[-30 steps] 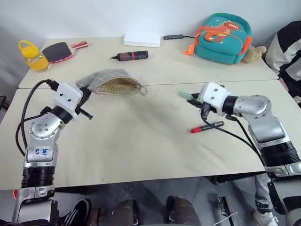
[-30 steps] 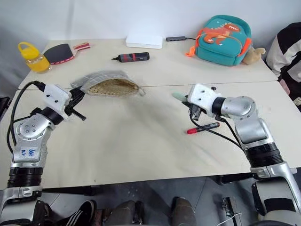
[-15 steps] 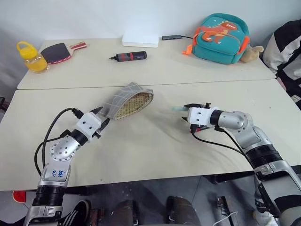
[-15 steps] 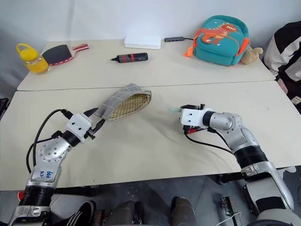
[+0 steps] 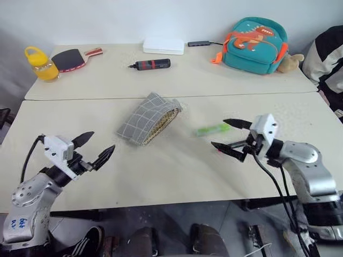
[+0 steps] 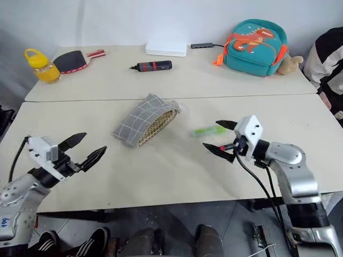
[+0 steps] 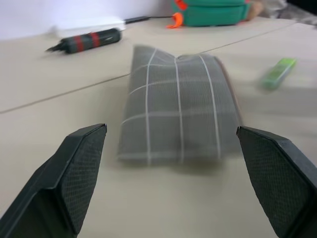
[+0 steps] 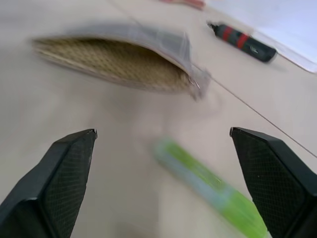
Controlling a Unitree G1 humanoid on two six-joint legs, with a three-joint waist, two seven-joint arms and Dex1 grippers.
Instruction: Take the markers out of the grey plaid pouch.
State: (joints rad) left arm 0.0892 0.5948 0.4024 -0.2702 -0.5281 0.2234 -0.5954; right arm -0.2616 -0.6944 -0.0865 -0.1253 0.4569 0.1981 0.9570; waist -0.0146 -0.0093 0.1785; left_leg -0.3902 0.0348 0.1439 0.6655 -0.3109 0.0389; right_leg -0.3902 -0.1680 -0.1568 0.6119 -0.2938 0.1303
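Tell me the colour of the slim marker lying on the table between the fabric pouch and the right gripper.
Light green. The slim marker shows largest in the right wrist view.

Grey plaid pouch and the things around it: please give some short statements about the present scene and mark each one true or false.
1. The grey plaid pouch lies on the table, held by no pincer. True.
2. The left pincer is shut. False: its fingers stand wide open, with nothing between them.
3. The light green marker lies on the table, outside the pouch. True.
4. The right pincer grips the green marker. False: it is open and the marker lies apart from it.
5. The teal backpack stands beside the pouch. False: it is on the far table, at the right.
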